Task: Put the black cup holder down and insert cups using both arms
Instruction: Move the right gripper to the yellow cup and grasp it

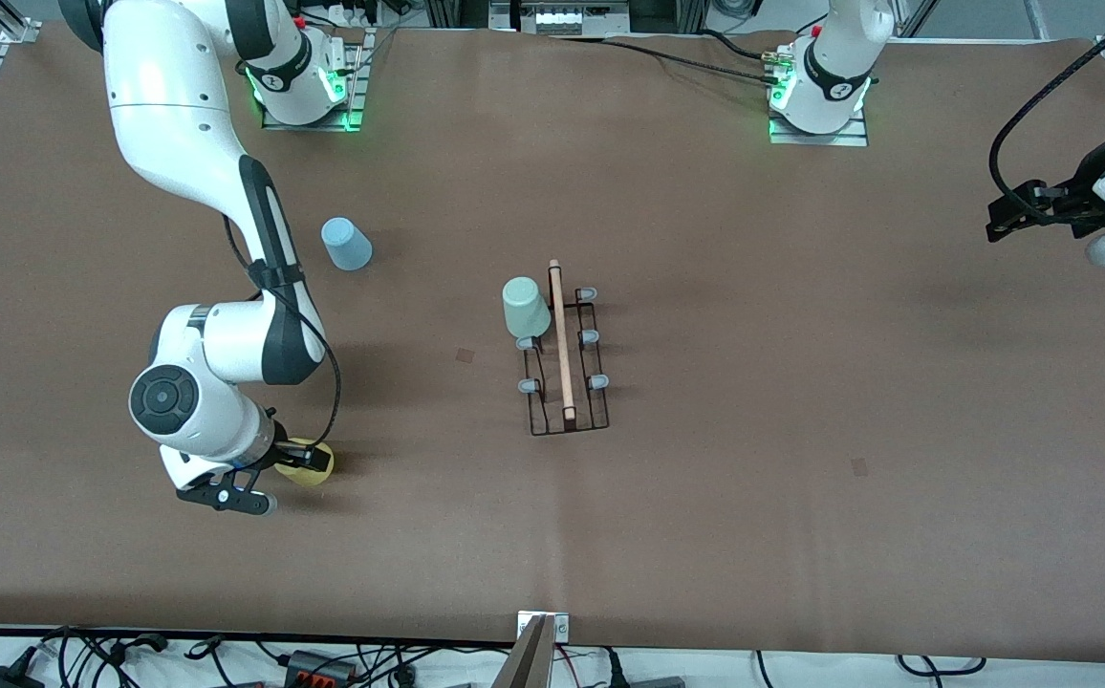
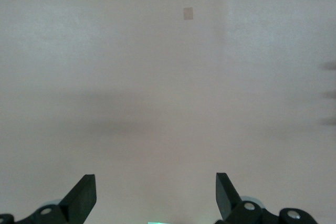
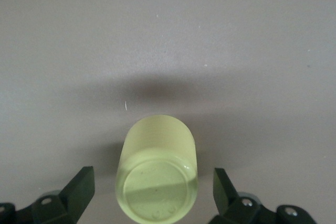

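Note:
The black cup holder (image 1: 567, 382) stands mid-table, with its wooden rod handle (image 1: 560, 339) along the top. A mint green cup (image 1: 526, 306) sits upside down on the peg at its end farthest from the front camera, on the right arm's side. The other pegs are bare. My right gripper (image 1: 309, 461) (image 3: 152, 178) is open, low at the table. Its fingers stand on either side of the yellow cup (image 1: 315, 475) (image 3: 157, 177) with gaps showing. The light blue cup (image 1: 347, 244) stands upside down on the table, nearer the right arm's base. My left gripper (image 1: 1011, 215) (image 2: 155, 179) is open and empty and waits at its end of the table.
The brown table cover (image 1: 753, 334) shows two small dark marks (image 1: 465, 355) (image 1: 859, 466). The right arm's forearm (image 1: 227, 354) hangs over the table between the blue and yellow cups. Cables run along the table's front edge (image 1: 323, 659).

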Tool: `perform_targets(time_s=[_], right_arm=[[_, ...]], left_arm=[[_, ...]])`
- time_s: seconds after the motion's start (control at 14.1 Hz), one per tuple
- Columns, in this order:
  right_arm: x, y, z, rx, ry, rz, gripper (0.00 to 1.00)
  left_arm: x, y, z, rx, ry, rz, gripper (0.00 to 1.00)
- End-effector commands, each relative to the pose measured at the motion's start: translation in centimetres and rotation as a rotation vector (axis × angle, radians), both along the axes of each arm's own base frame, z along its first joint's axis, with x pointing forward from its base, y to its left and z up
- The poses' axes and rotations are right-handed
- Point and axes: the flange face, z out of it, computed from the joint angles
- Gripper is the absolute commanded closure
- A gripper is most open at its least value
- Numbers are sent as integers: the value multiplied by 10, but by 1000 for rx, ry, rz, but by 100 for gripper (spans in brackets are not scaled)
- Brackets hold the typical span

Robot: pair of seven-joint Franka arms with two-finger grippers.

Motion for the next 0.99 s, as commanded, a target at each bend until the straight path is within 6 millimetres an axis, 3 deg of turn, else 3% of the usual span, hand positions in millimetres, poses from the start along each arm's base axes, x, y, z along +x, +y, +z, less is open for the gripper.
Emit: perform_targets(time_s=[0.0,0.07,0.14,0.28,0.35,0.5,0.71,0.92], right_arm=[[2,-1,-6,17,0,26,0],[2,-2,-9,19,3,25,0],[2,-4,-9,19,5,22,12],[1,-1,-8,18,11,27,51],[2,-1,-2,18,8,30,63],[2,3,17,25,15,72,69],[9,34,94,48,30,158,71],[-17,122,144,49,41,262,70]], left_arm=[[-1,-2,3,5,-3,-10,0],[0,-1,3,5,-4,-9,0],[0,0,2,5,-3,-7,0],[0,-1,2,5,1,-8,0],[0,-1,2,5,1,-8,0],[0,-1,2,4,1,-10,0],[-1,0,1,4,2,-13,0],[-1,1,1,4,4,-11,0]])
